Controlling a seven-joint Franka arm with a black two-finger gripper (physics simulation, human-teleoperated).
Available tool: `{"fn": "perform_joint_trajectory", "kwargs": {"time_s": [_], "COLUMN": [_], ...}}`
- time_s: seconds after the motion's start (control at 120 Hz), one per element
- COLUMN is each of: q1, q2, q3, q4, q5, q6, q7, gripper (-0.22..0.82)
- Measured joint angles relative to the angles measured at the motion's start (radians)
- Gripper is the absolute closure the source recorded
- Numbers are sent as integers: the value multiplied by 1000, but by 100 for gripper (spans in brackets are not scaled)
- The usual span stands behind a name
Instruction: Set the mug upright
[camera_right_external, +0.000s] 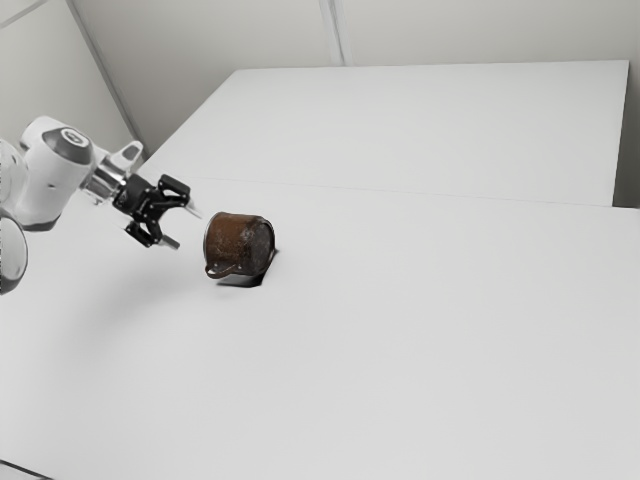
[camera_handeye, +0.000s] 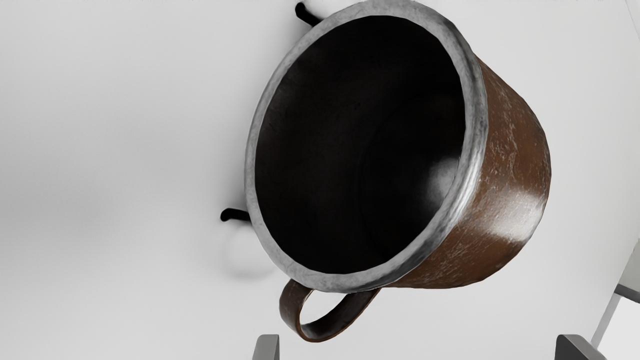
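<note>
So our arm (camera_right_external: 55, 180) comes in from the exterior view's left edge, hand angled toward the lower right. We've got the pincer (camera_right_external: 187, 229) spread wide, with a gap between its tips and the mug (camera_right_external: 235, 243). That's lying on its side left of the frame's center, rim facing our pincer, handle (camera_right_external: 222, 271) at its lower left. Some dark piece (camera_right_external: 243, 281) pokes out underneath. White counter (camera_right_external: 400, 350) runs to the frame's bottom edge.
</note>
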Motion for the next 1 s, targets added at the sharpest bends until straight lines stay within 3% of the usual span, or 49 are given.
{"fn": "perform_joint_trajectory", "kwargs": {"time_s": [0.692,0.758,0.9,1.0], "q1": [-9,-12,-13,-14], "q2": [146,148,148,147], "q3": [-33,-43,-45,-45], "q4": [36,37,46,49], "q5": [-382,-398,-402,-401], "q6": [72,86,108,117], "q7": [101,107,115,120], "gripper": [1,11,46,60]}}
